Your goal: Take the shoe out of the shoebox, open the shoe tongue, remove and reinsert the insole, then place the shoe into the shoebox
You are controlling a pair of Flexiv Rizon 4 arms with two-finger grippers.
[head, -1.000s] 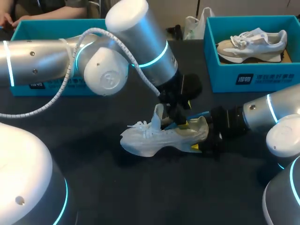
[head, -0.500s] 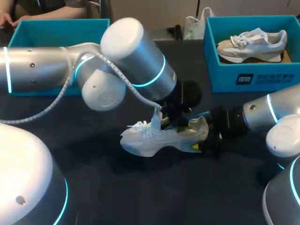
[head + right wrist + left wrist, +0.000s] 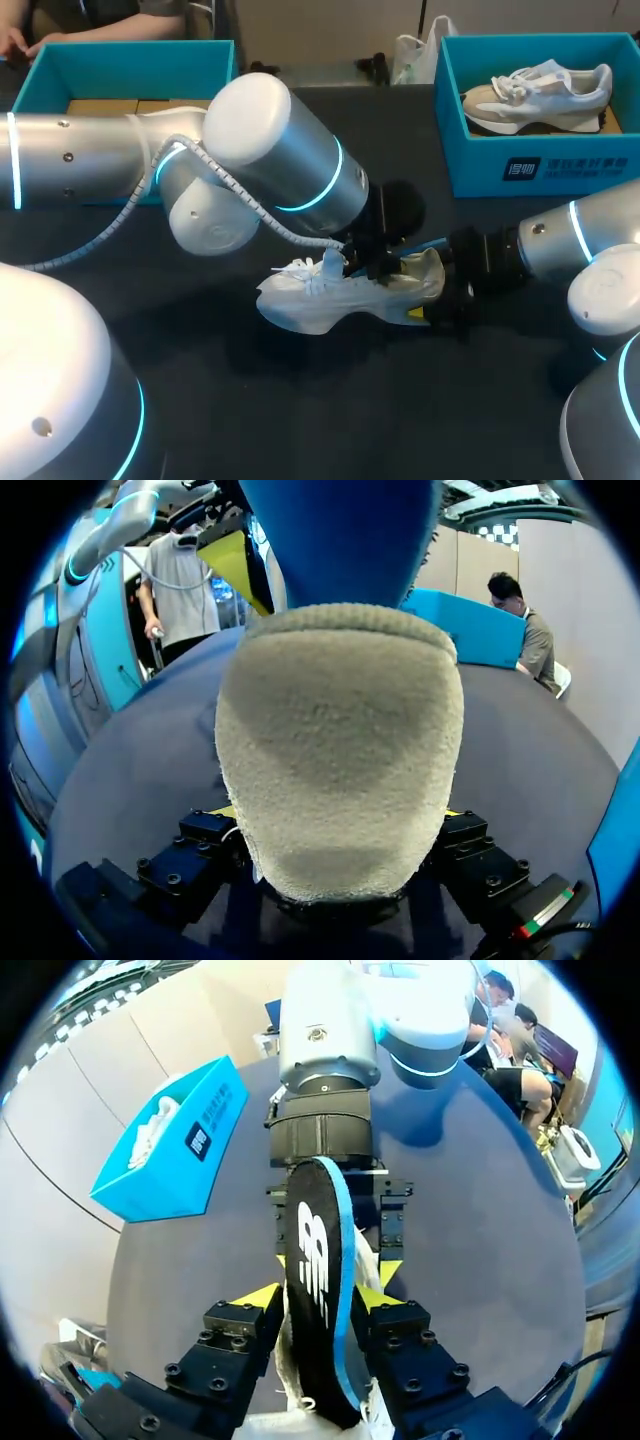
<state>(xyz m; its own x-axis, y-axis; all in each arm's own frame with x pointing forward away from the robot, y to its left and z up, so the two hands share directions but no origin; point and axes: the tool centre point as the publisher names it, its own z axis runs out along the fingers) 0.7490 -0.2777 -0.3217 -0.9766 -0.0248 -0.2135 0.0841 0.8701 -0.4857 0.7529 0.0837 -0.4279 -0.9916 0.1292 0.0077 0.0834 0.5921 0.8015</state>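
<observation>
1. Shoe, white, rests mid-counter.
2. Right pincer clamps its heel from both sides.
3. Left pincer closes on the black insole, which stands upright in the shoe's opening.
4. Shoebox at the far right holds another shoe.

L claw sank toward shoe.

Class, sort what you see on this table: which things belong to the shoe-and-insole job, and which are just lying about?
In the job:
white shoe, heel in the right hand
insole, between the fingers of the left hand
empty shoebox

Lying about:
second shoebox
beige shoe inside it
</observation>
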